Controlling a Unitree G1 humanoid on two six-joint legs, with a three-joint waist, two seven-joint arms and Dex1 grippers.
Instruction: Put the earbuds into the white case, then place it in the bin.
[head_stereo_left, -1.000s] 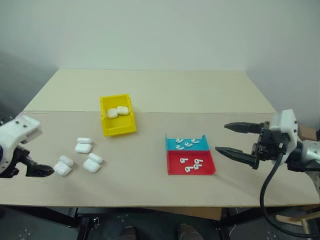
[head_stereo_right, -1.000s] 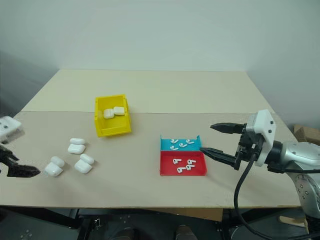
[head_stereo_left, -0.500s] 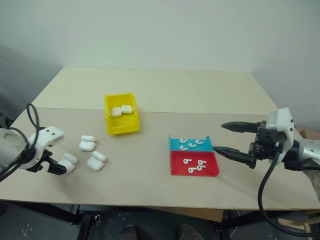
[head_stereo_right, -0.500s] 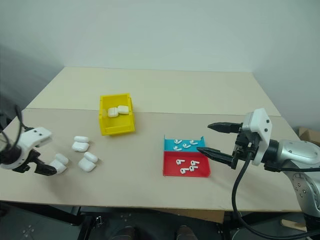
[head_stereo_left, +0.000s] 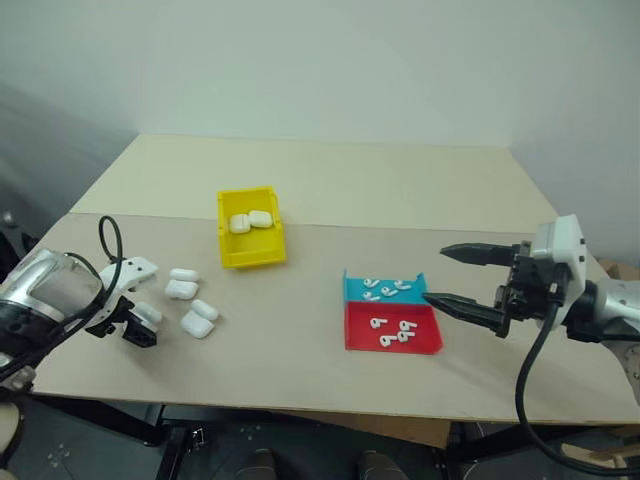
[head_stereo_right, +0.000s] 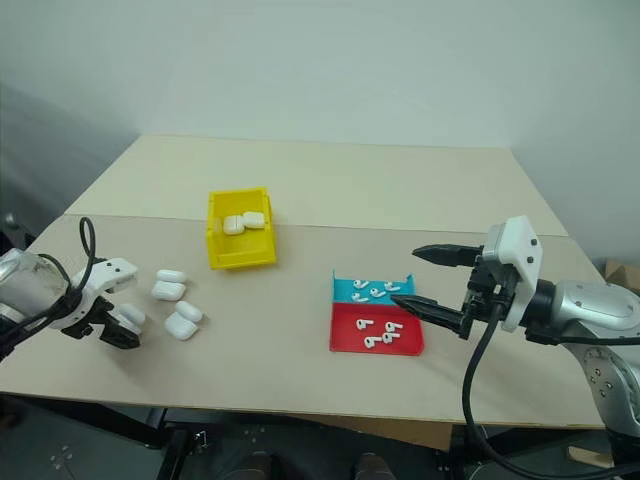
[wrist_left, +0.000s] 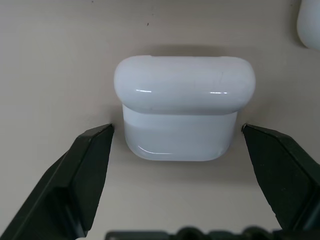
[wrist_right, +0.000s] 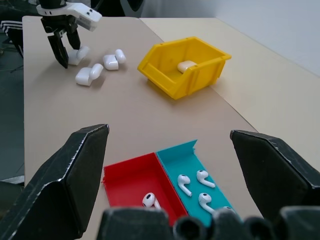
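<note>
White case (wrist_left: 184, 107) on table betw left end effector (wrist_left: 177, 131) fingers, spread apart, not touching

Table (head_stereo_left: 330, 180) — bin (head_stereo_left: 251, 245), trays (head_stereo_left: 392, 325), cases (head_stereo_left: 190, 300)

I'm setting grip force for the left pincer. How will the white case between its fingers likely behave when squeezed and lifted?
The white case looks like hard glossy plastic, so probably stiff, yet slippery against the left pincer. Its rounded edges could let it squirt out or twist under an off-centre squeeze. It is small, so likely light; its lid appears ajar and might snap shut.
</note>
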